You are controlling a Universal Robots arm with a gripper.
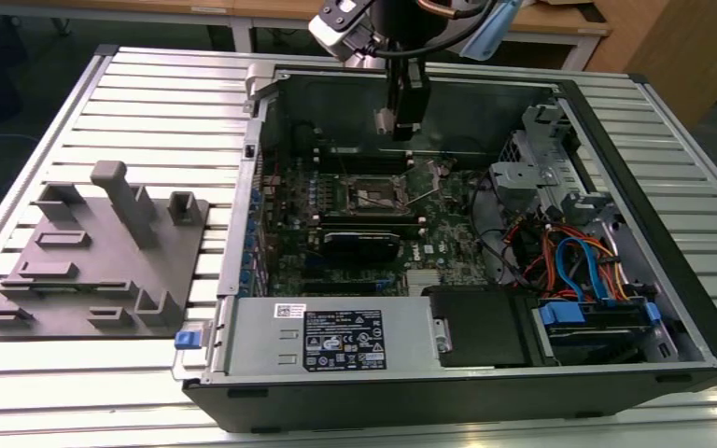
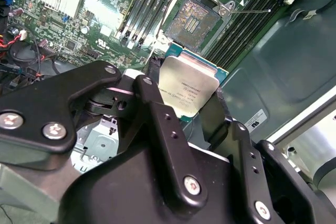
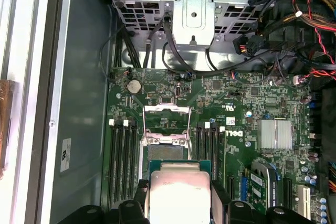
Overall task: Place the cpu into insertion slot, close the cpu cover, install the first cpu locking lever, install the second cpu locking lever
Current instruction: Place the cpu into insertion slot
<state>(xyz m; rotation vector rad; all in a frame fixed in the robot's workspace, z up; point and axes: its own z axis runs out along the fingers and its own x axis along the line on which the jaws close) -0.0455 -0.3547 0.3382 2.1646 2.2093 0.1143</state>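
In the exterior view, an open computer case (image 1: 458,406) lies on a slatted metal surface (image 1: 147,93), with a grey moulded fixture (image 1: 85,271) beside it on the exterior view's left. The arm reaches down into the case, and the hand (image 1: 402,131) hangs above the green motherboard (image 1: 333,224), clear of the case walls. The insertion slot (image 1: 377,193) sits just below it, a dark square with a silvery metal rim.

In the second wrist view, the hand (image 2: 188,88) is closed on the cpu (image 2: 189,85), one black finger (image 2: 152,85) against each of two opposite edges. The chip is a flat square with a pale silver-grey metal top bearing fine print, and a thin green border shows along its outer edges. It is held in the air, apart from the insertion slot (image 2: 191,19), whose dark centre lies uncovered. Long black memory slots (image 2: 239,30) run close along both sides of the socket, and the case's grey wall (image 2: 294,72) lies beyond them.

In the first wrist view, the cpu (image 3: 179,192) sits between the fingers (image 3: 220,200), near the insertion slot (image 3: 168,153). The cpu cover (image 3: 166,140), a thin silver frame, is swung off the slot on its far side from the chip. Memory slots (image 3: 122,156) flank the socket.
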